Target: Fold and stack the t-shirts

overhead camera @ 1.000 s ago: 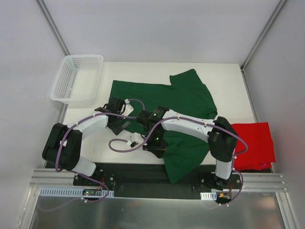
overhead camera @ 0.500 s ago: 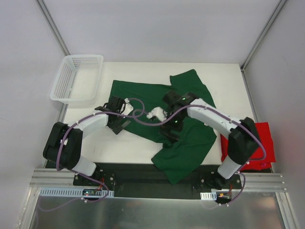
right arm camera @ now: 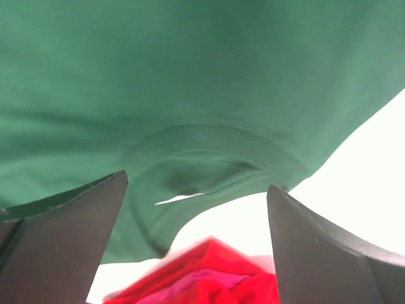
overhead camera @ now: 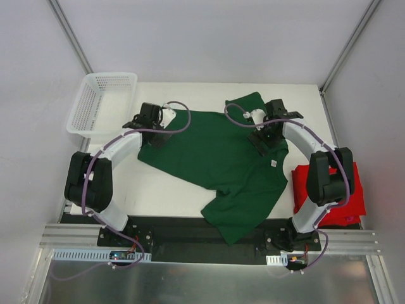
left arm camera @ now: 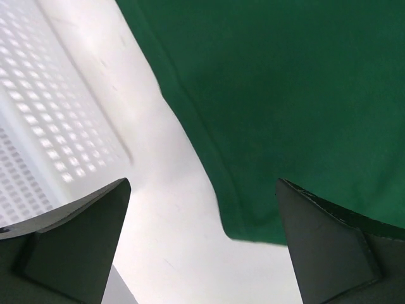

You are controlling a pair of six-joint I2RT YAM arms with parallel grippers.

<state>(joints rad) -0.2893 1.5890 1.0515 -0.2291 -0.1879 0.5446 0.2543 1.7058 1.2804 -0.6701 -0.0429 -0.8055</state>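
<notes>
top view, green t-shirt [overhead camera: 215, 158]: spread open across the middle of the table [overhead camera: 158, 190], one sleeve towards the far side, near end running over the table's near edge
top view, red t-shirt [overhead camera: 354, 183]: at the table's right edge, partly behind my right arm, just beside the green one; can't tell if they touch
top view, basket [overhead camera: 101, 101]: white mesh, far-left corner, apart from both shirts
top view, my left gripper [overhead camera: 154, 133]: over the green shirt's far-left corner, near the basket
top view, my right gripper [overhead camera: 267, 136]: over the green shirt's far-right part, by the sleeve and neck
left wrist view, my left gripper [left arm camera: 201, 190]: fingers [left arm camera: 76, 240] spread wide, nothing between them, holding nothing
left wrist view, green t-shirt [left arm camera: 285, 95]: hemmed edge and corner below me, flat on the white table [left arm camera: 171, 253]
left wrist view, basket [left arm camera: 44, 126]: to the left, apart from the shirt edge
right wrist view, my right gripper [right arm camera: 196, 183]: fingers [right arm camera: 335, 253] wide apart, gripping nothing
right wrist view, green t-shirt [right arm camera: 190, 76]: fills the upper frame, neck opening between my fingers, table [right arm camera: 361, 158] showing at right
right wrist view, red t-shirt [right arm camera: 202, 282]: blurred, bottom of frame, close to the green collar
</notes>
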